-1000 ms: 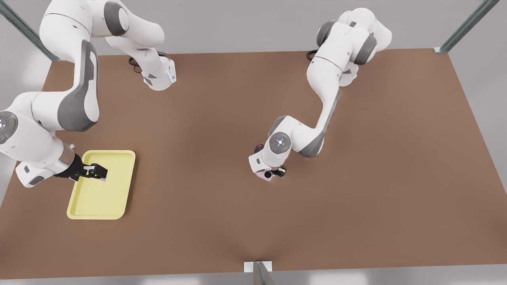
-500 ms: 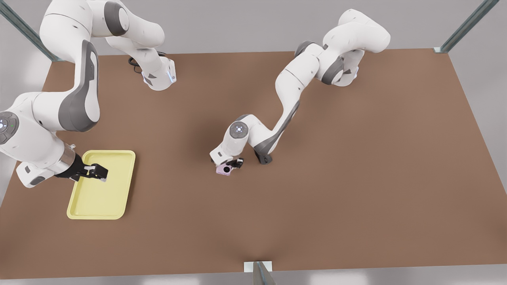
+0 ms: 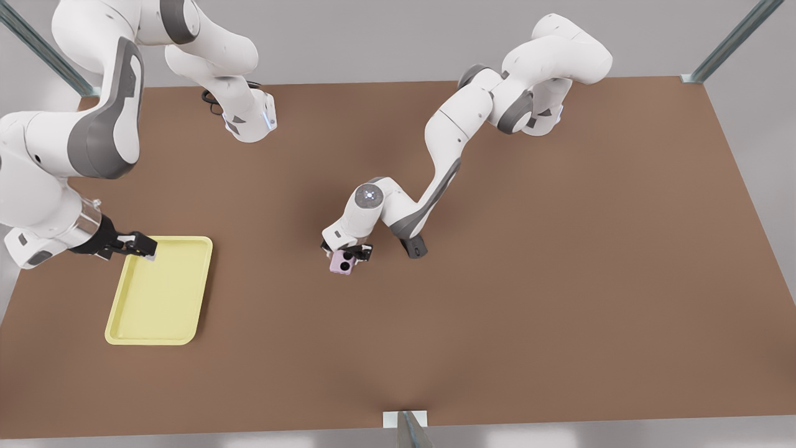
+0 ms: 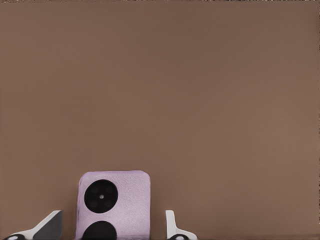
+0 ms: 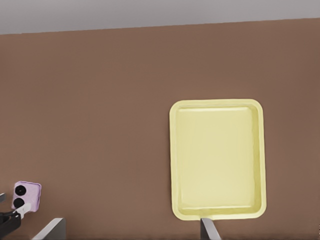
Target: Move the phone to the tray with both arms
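Standing over the brown table (image 3: 559, 280), I note the left gripper (image 3: 347, 252) near the table's middle, low over the pink phone (image 3: 342, 264). The phone lies flat on the tabletop, its two round black lenses up. In the left wrist view the phone (image 4: 114, 204) sits between the two pale fingertips (image 4: 172, 227), with a strip of bare table showing on each side, so the fingers are apart and not clamped on it.

The right gripper (image 3: 134, 244) hangs at the front view's left, at the far edge of the pale yellow tray (image 3: 160, 323). Its fingers are spread, nothing between them; the right wrist view shows both fingertips (image 5: 209, 230) wide apart, above the tray (image 5: 218, 159).

The tray rests on the table at the front view's left side, well apart from the phone. From the right wrist view the phone (image 5: 26, 195) appears far off, with the left gripper (image 5: 10, 216) beside it.
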You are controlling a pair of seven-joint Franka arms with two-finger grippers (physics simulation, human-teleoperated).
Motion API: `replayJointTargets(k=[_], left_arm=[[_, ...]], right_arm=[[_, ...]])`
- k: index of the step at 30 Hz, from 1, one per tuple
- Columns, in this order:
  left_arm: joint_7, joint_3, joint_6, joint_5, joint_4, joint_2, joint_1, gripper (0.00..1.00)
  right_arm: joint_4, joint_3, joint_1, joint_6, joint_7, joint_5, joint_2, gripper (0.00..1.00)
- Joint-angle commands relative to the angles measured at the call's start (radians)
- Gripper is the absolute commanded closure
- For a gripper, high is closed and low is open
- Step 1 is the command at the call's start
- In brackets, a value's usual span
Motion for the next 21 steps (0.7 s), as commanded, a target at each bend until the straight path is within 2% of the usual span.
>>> replayJointTargets(k=[1, 3, 5, 6, 9, 10, 11, 12, 14, 16, 18, 21], left_arm=[[0.013, 0.0, -0.031, 0.005, 0.003, -0.014, 0.01, 0.0], [0.029, -0.003, -0.297, 0.0, 0.001, -0.098, 0.085, 0.0], [0.042, 0.008, -0.604, -0.001, -0.002, -0.226, 0.212, 0.0], [0.096, 0.011, -0.685, 0.003, -0.002, -0.27, 0.281, 0.0], [0.404, 0.114, -0.912, 0.005, -0.002, -0.42, 0.478, 0.0], [0.476, 0.18, -0.981, 0.006, -0.002, -0.486, 0.509, 0.0], [0.522, 0.209, -1.024, 0.01, -0.003, -0.537, 0.515, 0.0], [0.538, 0.2, -1.021, 0.019, -0.164, -0.692, 0.553, 0.0], [0.539, 0.011, -0.977, 0.178, -0.391, -0.901, 0.65, 0.0], [0.651, -0.021, -0.977, 0.192, -0.499, -1.034, 0.74, 0.0], [0.657, -0.024, -0.932, 0.197, -0.591, -1.103, 0.762, 0.0], [0.661, -0.012, -0.938, 0.195, -0.563, -1.053, 0.76, 0.0]], right_arm=[[-0.008, 0.005, 0.009, -0.048, -0.006, 0.001, -0.006, 0.0], [-0.08, 0.01, 0.015, -0.038, 0.004, 0.021, -0.027, 0.0], [-0.094, 0.008, 0.125, -0.033, 0.015, 0.021, 0.004, 0.0], [-0.094, 0.005, 0.183, -0.018, 0.115, 0.019, 0.017, 0.0], [-0.097, -0.009, 0.361, 0.067, 0.391, 0.024, 0.096, 0.0], [-0.033, -0.009, 0.429, 0.087, 0.549, 0.038, 0.165, 0.0], [-0.021, -0.007, 0.467, 0.134, 0.661, 0.047, 0.195, 0.0], [-0.019, -0.001, 0.509, 0.177, 0.786, 0.055, 0.229, 0.0], [-0.053, 0.001, 0.562, 0.26, 0.888, 0.056, 0.263, 0.0], [-0.086, 0.001, 0.581, 0.3, 0.981, 0.059, 0.29, 0.0], [-0.159, 0.002, 0.576, 0.396, 1.027, 0.064, 0.29, 0.0], [-0.274, 0.002, 0.576, 0.542, 1.095, 0.062, 0.284, 0.0]])
